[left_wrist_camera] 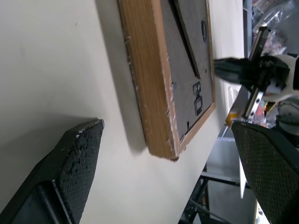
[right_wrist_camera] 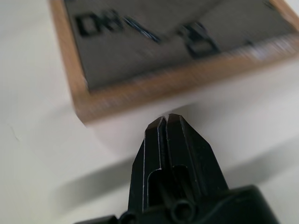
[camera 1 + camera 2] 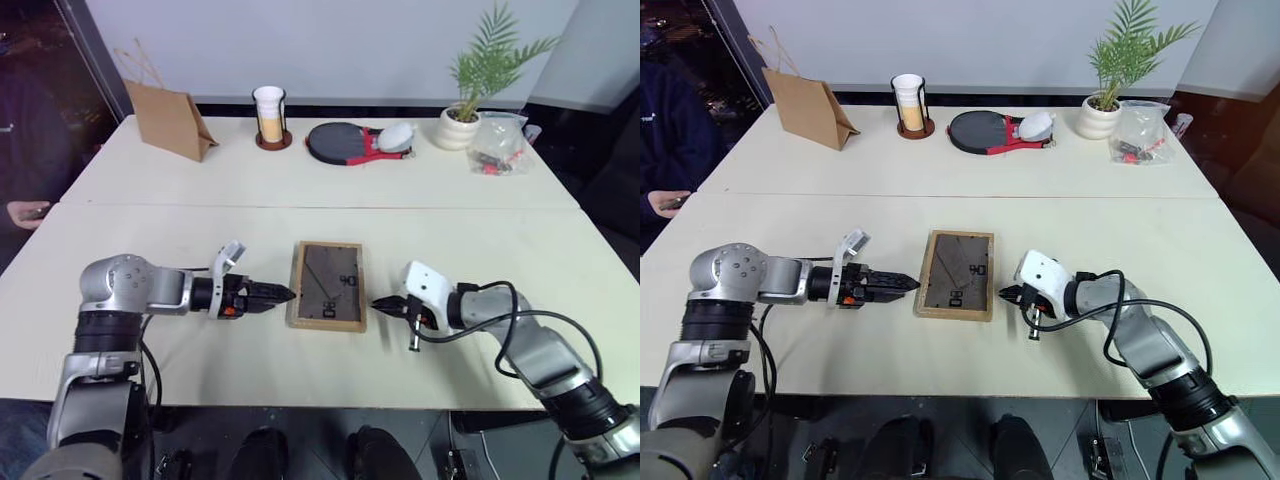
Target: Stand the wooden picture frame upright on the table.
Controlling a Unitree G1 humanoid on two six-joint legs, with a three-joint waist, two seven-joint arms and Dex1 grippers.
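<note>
A rectangular light-wood frame point(image 3: 326, 286) lies flat, grey backing up, on the smooth cream table point(image 3: 300, 180). At its nine o'clock, the left gripper point(image 3: 285, 294) has textured black fingers spread wide. At three o'clock, the right gripper point(image 3: 378, 304) is pinched closed, empty.

A: Both arms reach inward low, facing each other. The left gripper point(image 3: 283, 294) points toward the right, fingers point(image 1: 70, 172) spread wide apart.

B: And the right gripper point(image 3: 378, 304)?

A: Angled toward the left, its two black fingertips point(image 2: 167, 122) pressed together, holding nothing.
</note>
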